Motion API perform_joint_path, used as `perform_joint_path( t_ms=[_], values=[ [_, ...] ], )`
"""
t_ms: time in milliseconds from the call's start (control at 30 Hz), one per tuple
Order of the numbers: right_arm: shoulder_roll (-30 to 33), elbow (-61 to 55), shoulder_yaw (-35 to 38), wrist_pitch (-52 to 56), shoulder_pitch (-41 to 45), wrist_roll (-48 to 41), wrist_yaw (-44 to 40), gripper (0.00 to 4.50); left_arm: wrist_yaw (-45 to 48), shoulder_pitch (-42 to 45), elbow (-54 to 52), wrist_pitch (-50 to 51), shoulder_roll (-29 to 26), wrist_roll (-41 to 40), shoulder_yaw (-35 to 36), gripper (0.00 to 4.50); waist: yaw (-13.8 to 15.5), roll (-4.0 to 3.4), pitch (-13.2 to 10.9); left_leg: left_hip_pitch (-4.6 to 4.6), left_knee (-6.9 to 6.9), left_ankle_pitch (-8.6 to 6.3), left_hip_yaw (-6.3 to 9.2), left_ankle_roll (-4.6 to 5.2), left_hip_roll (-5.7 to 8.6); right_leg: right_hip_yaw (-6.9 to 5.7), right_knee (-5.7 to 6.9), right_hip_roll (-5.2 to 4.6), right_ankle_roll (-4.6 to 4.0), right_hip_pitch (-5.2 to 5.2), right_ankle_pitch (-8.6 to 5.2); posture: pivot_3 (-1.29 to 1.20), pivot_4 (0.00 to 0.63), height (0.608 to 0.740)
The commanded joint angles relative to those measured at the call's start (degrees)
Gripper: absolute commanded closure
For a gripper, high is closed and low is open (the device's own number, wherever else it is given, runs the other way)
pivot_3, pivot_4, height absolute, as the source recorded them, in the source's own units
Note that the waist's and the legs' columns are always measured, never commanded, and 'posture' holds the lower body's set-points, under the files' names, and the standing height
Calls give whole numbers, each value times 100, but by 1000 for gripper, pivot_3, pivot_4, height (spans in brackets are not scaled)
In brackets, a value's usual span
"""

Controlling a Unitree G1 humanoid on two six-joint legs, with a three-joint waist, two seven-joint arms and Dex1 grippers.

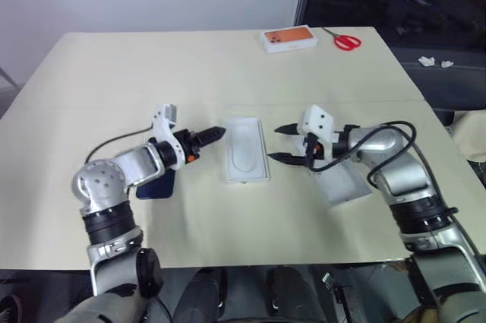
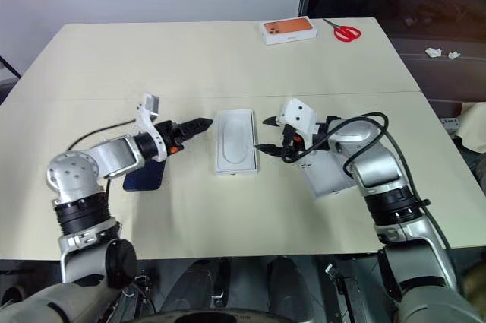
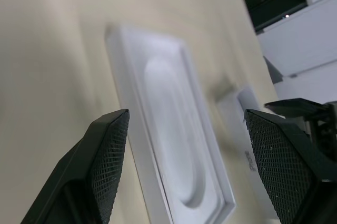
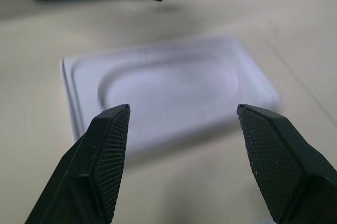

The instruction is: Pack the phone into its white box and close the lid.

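A: Both grippers, left (image 2: 203, 122) and right (image 2: 267, 134), hover open-jawed, empty, flanking the white insert (image 2: 235, 142).

B: Phone (image 2: 144, 176) lies under the left arm; box (image 2: 328, 175) lid, probably, under the right. Lifting could nudge either.

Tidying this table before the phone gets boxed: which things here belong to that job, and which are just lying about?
For the job: phone; white box with oval-recess insert; white cardboard piece under the right arm.
Lying about: orange-topped box; red scissors.
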State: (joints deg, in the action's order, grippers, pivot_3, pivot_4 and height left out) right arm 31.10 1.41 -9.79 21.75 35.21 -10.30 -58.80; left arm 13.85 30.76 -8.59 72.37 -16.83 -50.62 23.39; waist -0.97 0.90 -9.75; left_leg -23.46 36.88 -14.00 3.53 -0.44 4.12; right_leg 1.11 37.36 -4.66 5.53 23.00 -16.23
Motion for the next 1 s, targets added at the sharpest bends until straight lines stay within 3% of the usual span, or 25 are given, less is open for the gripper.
perform_joint_path(
  t_ms=[33,167,300,400,567,1000],
  values=[
    [-416,-59,-62,113,276,17,422,2445,951,-307,-273,-1127,-684,561,-453,795,2,0,0,0,-1,0,0,-1,0,0,-1,0,0,2,0,0,150,740],
    [-792,368,-487,-46,409,592,941,4462,1705,-680,-275,-2212,-1109,911,-573,795,49,0,0,-1,-1,1,0,0,2,1,-4,-6,-2,9,0,0,150,740],
    [-1051,775,-781,-139,515,908,1182,4462,2441,-1254,-297,-3345,-1670,1689,-1041,795,23,-1,-1,-1,-3,0,0,1,5,2,-9,-10,-3,22,0,0,150,740],
    [-1083,1054,-1034,-206,562,1196,1204,4462,2767,-1531,-395,-3849,-1727,1744,-1061,795,26,-2,-1,-7,-11,0,-1,1,4,5,-6,-9,-3,21,0,0,150,740],
    [-917,1214,-1551,-458,468,1749,1077,4462,2695,-1670,-495,-4026,-1680,1807,-1091,795,14,-3,0,-7,-11,-1,-1,3,2,5,-4,-8,-3,20,0,0,150,740],
    [-486,904,-1686,-533,547,2406,776,4462,2600,-1535,-455,-3964,-1544,1720,-1142,795,31,-3,1,-4,-10,-3,1,7,1,1,-3,-5,-2,20,1,0,150,740]
  ],
)
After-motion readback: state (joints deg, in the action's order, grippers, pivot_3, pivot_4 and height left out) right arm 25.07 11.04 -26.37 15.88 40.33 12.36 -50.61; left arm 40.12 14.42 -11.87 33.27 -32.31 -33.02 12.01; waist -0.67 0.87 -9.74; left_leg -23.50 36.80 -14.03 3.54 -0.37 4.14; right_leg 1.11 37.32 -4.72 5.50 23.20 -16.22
